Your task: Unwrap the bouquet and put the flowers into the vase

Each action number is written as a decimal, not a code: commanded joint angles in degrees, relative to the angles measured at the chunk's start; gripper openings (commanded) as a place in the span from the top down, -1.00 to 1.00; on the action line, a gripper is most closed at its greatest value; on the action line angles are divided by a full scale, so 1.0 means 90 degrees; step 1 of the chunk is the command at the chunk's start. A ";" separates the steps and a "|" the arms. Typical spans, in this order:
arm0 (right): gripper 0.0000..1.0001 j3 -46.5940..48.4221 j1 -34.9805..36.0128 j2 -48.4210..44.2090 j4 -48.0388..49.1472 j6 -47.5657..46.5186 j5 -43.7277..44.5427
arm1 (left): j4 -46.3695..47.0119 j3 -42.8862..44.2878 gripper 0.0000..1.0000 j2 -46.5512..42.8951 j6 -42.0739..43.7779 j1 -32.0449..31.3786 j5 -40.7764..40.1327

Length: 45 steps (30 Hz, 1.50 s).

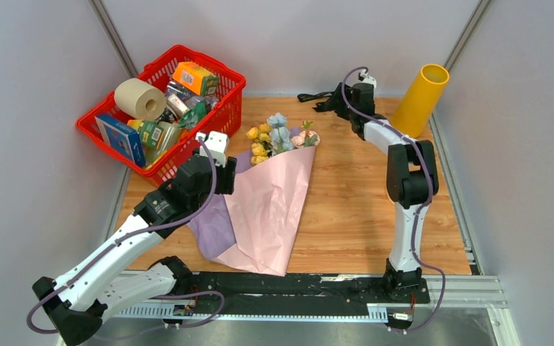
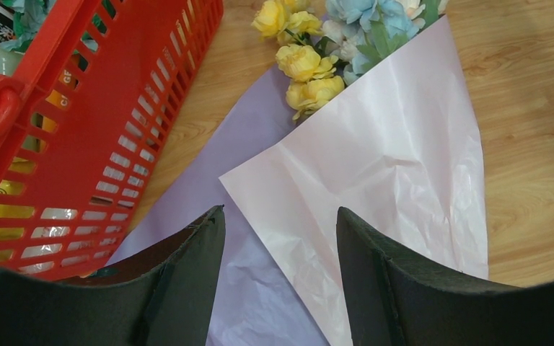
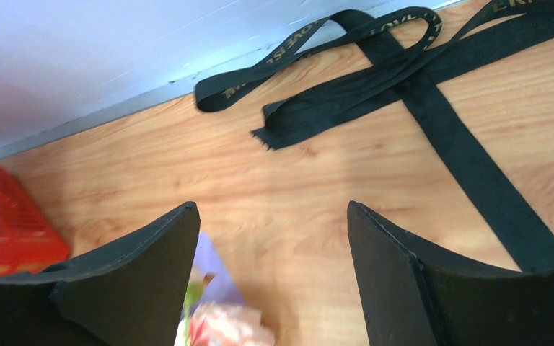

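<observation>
Progress entry, left to right.

Basket (image 2: pixel 115 144): red, just off the outer side of my left gripper (image 2: pixel 281 216). Not part of the job.

Left gripper: jaws apart, nothing between them. It hangs over the paper. Under the gap lies the edge where the pink sheet (image 2: pixel 375 180) overlaps the lilac sheet (image 2: pixel 209 187).

Bouquet: lies flat on the table (image 1: pixel 353 209). The flowers (image 1: pixel 278 137) are ahead of my left fingertips, heads poking out of the paper's far end. The pink sheet is folded over the stems, so I cannot see them.

Ribbon (image 3: pixel 404 79): off the bouquet, loose on the wood ahead of my right gripper (image 3: pixel 270 209) and running past its right jaw.

Right gripper: jaws apart, nothing held. It hovers over bare wood. One pink bloom and a lilac paper corner show just behind its left jaw.

Vase (image 1: pixel 420 101): stands to the right of my right gripper, apart from it. No stems show above its rim.

Judgement:
- Done: the untying.
- Partly done: the unwrapping, since the paper is slack but not yet opened off the stems.
- Left: spread the pink sheet, lift the flowers clear, and carry them right into the vase.
- Overall: under halfway.
</observation>
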 commanded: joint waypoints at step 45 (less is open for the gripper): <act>1.00 -0.5237 0.0566 -0.1733 0.3727 0.1529 -0.2670 | 0.2273 -0.1452 1.00 0.2808 -0.2543 0.0011 0.0017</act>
